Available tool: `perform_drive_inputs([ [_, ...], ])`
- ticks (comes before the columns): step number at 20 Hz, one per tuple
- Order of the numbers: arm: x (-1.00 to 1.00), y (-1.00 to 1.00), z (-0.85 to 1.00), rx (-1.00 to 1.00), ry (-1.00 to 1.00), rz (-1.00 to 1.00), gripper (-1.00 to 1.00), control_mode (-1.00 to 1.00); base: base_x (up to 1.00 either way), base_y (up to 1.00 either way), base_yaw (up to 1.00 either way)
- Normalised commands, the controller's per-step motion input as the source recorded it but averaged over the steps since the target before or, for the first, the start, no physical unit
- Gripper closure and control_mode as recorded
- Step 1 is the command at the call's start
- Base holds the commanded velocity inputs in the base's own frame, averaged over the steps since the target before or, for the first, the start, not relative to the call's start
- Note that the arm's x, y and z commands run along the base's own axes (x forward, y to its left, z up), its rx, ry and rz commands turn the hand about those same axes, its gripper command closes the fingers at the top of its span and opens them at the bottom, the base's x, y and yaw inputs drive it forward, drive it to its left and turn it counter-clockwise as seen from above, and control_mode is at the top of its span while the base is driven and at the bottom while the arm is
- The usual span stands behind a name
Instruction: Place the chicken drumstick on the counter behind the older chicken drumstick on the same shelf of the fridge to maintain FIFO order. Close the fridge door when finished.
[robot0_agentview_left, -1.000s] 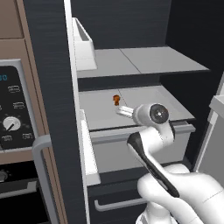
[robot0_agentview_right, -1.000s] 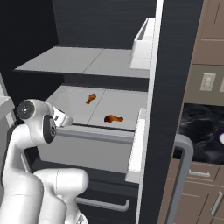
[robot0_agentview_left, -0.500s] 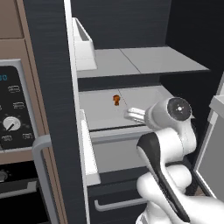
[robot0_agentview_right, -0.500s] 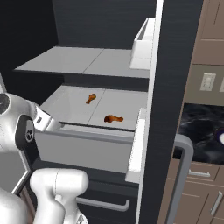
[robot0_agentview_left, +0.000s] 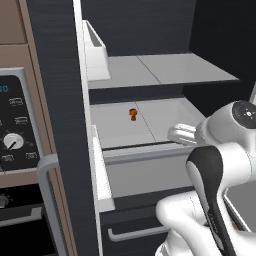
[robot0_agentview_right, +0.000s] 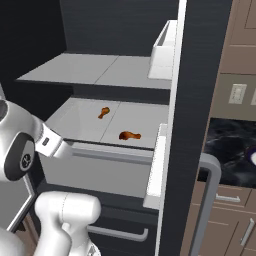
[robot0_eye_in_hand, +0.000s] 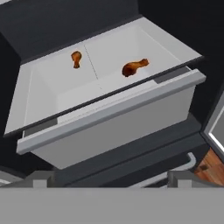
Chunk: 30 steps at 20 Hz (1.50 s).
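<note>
While its doors stand open, the fridge (robot0_agentview_right: 200, 75) shows a dark interior with two light-grey levels, and the dark door edge rises along the right of the right base view. The upper level ends in a straight front edge, with a white door bin (robot0_agentview_right: 162, 52) beside it. Below it, the shelf (robot0_eye_in_hand: 57, 83) lies wide and flat with one centre seam and a pale front lip, and a dark gap runs between the lip and the panel. Most of the shelf is bare, with free room left and right of the seam. The black marble tabletop (robot0_agentview_right: 227, 150) sits to the right of the door.

The front chicken drumstick (robot0_eye_in_hand: 134, 66) lies right of the seam, near the front edge. The back chicken drumstick (robot0_eye_in_hand: 76, 57) lies left of the seam, deeper in, well apart from the first.

The tool (robot0_eye_in_hand: 111, 180) hangs outside the fridge, below the lip, its tips spread wide and released, touching nothing.
</note>
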Motion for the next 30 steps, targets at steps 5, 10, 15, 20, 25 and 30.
perform_drive_inputs([
  [5,0.04,0.03,-0.03,-0.02,0.08,0.00,-1.00,-1.00,0.00,0.00,0.00],
  [10,-0.09,0.00,-0.07,0.00,0.00,-0.01,-1.00,1.00,-0.53,0.00,-0.04],
  [15,0.00,0.00,0.00,0.00,0.00,0.00,-1.00,1.00,-0.96,0.00,-0.08],
  [20,0.00,0.00,0.00,0.00,0.00,0.00,-1.00,1.00,-0.41,0.00,-0.01],
  [25,0.00,0.00,0.00,0.00,0.00,0.00,-1.00,1.00,-0.16,0.00,0.00],
  [30,0.00,0.00,0.00,0.00,0.00,0.00,-1.00,1.00,0.00,0.00,0.00],
])
